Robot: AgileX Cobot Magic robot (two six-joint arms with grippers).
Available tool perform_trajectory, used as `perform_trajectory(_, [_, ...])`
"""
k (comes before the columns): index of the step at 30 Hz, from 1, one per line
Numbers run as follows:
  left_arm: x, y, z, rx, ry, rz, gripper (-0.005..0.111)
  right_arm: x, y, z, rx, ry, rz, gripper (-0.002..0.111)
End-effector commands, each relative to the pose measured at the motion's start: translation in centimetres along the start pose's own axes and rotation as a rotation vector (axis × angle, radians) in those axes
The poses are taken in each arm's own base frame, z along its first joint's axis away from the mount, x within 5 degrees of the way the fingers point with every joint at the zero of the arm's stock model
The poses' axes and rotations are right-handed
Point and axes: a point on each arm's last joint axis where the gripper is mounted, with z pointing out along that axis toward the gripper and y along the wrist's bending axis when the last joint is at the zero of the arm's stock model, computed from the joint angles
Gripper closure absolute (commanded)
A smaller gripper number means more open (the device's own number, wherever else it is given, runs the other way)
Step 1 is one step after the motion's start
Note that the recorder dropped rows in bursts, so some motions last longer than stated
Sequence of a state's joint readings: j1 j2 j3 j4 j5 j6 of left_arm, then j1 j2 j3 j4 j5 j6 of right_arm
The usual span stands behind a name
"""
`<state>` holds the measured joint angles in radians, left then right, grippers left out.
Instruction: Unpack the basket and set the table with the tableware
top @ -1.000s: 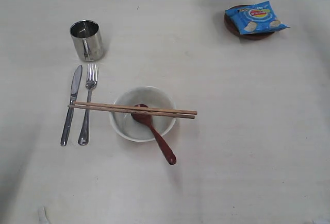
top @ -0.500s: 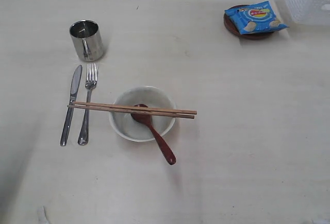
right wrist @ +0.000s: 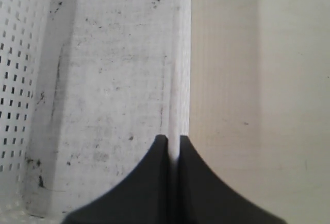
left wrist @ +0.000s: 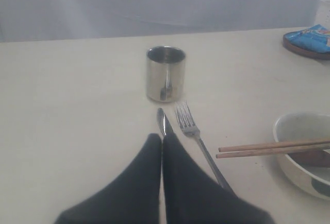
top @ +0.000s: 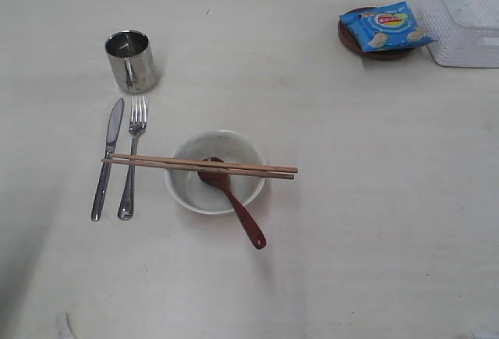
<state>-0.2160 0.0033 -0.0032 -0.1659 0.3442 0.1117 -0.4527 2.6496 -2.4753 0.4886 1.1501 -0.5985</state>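
The basket [top: 468,35] has come down since half a second ago and now stands at the far right corner of the worktop [top: 351,222], the right gripper [right wrist: 174,140] with its jaws clenched on its wall. The left gripper [left wrist: 162,137] has its jaws pressed together, empty. The chopsticks [top: 203,166] lie left-to-right across the bowl [top: 178,196].

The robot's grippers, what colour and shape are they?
Both are plain matte black. The left gripper and right gripper each have two smooth fingers, broad near the camera and curving to narrow tips. No cables, markings or arms show.
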Motion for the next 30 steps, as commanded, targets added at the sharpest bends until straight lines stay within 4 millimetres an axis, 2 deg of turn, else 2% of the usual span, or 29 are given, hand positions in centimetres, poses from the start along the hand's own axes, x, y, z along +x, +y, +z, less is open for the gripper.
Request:
perform_trajectory(1, [0.1,0.0,0.0,0.005,-0.001,0.003,0.107,-0.1,2.0,1.3,-0.036,0.044,-0.034,0.109])
perform_trajectory(9, [0.1,0.0,0.0,0.005,-0.001,0.003,0.107,-1.0,8.5,4.0,-0.05,0.145,-0.197,0.109])
perform_trajectory(18, [0.1,0.0,0.0,0.005,-0.001,0.003,0.107,-1.6,17.3,6.6,-0.119,0.188,-0.495,0.109])
perform_trajectory(23, [0.1,0.0,0.0,0.005,-0.001,0.003,0.107,-2.0,20.9,6.3,-0.085,0.202,-0.606,0.109])
perform_trajectory(30, [0.1,0.0,0.0,0.005,-0.001,0.003,0.107,-2.6,25.1,5.1,-0.104,0.171,-0.652,0.109])
